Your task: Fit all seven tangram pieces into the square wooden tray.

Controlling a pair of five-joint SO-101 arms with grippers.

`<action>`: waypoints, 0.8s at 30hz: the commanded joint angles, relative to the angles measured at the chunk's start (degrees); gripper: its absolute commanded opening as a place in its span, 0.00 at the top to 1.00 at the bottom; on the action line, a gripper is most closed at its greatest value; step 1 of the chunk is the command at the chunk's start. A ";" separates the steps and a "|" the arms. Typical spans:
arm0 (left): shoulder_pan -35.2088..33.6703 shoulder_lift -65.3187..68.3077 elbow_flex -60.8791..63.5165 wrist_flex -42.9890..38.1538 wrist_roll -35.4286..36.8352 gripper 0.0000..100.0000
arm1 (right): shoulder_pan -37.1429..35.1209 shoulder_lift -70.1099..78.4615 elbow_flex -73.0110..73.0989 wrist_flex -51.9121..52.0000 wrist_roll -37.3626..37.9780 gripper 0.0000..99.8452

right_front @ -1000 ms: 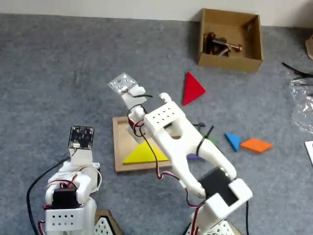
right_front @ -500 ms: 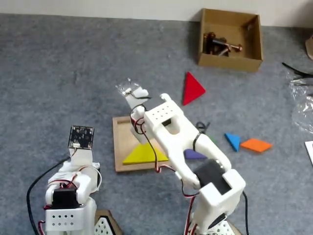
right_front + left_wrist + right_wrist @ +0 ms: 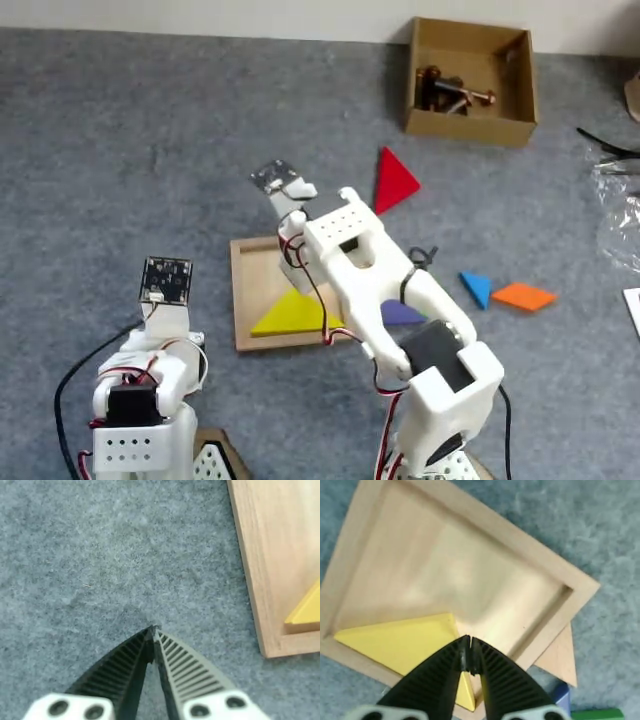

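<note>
The right gripper (image 3: pixel 469 641) hangs low over the square wooden tray (image 3: pixel 435 565). Its fingers are clenched on nothing, and the tips sit above the apex of the large yellow triangle (image 3: pixel 405 640), the one piece lying in the tray, along one wall. The left gripper (image 3: pixel 152 630) is also clenched and empty. It is parked over the grey carpeted surface (image 3: pixel 100 555) just outside the tray's opposite rim (image 3: pixel 250 580).

What the coming move seems to turn on is that every loose piece lies on the right arm's side of the tray, or beyond it:

- **Pale wooden triangle** (image 3: pixel 561 657): the closest piece, tucked just beside the tray's outer rim near a corner.
- **Green piece** (image 3: pixel 597 713): just past the wooden triangle (only an edge of it is visible).
- **Purple piece** (image 3: pixel 402 313): in the high view, close beside the tray.
- **Blue triangle** (image 3: pixel 475 288) and **orange parallelogram** (image 3: pixel 522 296): farther out, touching or nearly so.
- **Red triangle** (image 3: pixel 395 180): past the tray's far edge, toward the cardboard box (image 3: pixel 470 80).

The right arm is therefore plainly the nearer one for all of these pieces. From the closed fingers, the wooden triangle lies outward across the rim, away from the yellow piece. Reaching it would likely mean clearing the rim, opening the fingers and coming down across the triangle's short dimension, not along the edge that lies by the tray.
</note>
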 commanded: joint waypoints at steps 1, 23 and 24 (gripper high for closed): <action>-0.57 0.13 1.19 0.26 0.26 0.99 | 0.84 -0.66 -0.13 1.10 -0.62 1.00; -0.57 0.13 1.19 0.26 0.26 0.99 | -8.13 -0.84 6.55 1.10 -0.62 1.00; -0.57 0.13 1.19 0.26 0.26 0.99 | -8.13 -0.84 6.55 1.10 -0.62 1.00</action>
